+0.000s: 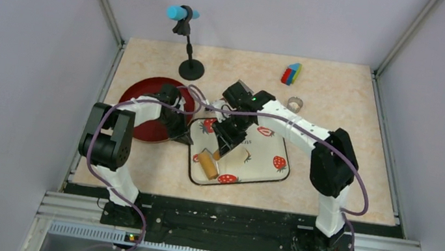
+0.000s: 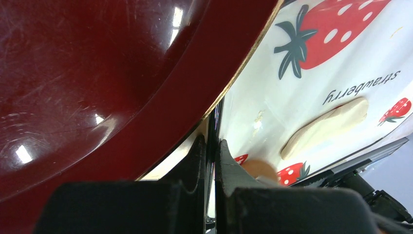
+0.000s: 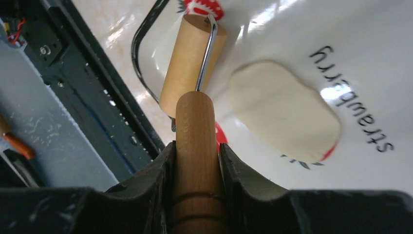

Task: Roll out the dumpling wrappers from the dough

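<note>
You're working over a beige marbled table, and the biggest thing on it is the white strawberry-print tray, lying in the middle in front of both arms. Just left of it sits a dark red plate, its rim touching or overlapping the tray's left edge.

Your left gripper is down at that seam between plate and tray. Its fingers are pressed nearly flat together, and the tray's dark rim runs into the slit between them. You can't tell from the left wrist view whether the rim is actually pinched.

Your right gripper reaches in over the tray from the right, jaws partly closed and clamped on either side of the wooden handle of the rolling pin. The pin's tan roller, on its metal frame, rests on the tray towards the near left corner.

The dough is on the tray just beside the roller — one flat, pale cream oval sheet, lying next to the printed word "strawberry" and covering part of a printed berry. Roller and dough sit close, with a narrow strip of tray showing between them.

Further back, well apart from the tray, you have a black microphone stand with a blue head, a small coloured block, and a silver metal ring on the bare table.
</note>
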Tool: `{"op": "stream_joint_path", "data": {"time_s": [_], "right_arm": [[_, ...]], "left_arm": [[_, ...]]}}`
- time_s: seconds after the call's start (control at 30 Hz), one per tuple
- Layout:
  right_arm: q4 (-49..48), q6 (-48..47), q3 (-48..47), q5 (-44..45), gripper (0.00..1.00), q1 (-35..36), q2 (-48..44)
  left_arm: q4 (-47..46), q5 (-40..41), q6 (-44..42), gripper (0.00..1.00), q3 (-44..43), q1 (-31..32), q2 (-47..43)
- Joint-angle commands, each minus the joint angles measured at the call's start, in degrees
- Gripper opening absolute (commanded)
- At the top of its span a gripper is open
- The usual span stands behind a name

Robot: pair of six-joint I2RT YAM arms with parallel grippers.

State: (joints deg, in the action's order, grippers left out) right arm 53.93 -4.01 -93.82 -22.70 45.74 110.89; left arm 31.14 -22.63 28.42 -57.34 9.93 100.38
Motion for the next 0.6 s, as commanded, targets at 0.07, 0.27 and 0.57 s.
{"op": "stream_joint_path", "data": {"time_s": [0.07, 0.27, 0.57], "right_arm": [[4.3, -3.3, 1.5, 7.2, 0.00, 1.9, 5.5], [3.0, 0.1, -6.4, 2.4, 0.00, 0.4, 1.8], [-2.2, 8.2, -10.4, -3.2, 0.00, -5.8, -6.8]], "left_arm": [[-3.0, 5.3, 0.7, 0.00, 0.4, 1.4, 2.7], [-3.1, 5.3, 0.8, 0.00, 1.0, 2.0, 2.6], [-4.5, 4.4, 2.2, 0.00, 2.2, 2.6, 2.8]]}}
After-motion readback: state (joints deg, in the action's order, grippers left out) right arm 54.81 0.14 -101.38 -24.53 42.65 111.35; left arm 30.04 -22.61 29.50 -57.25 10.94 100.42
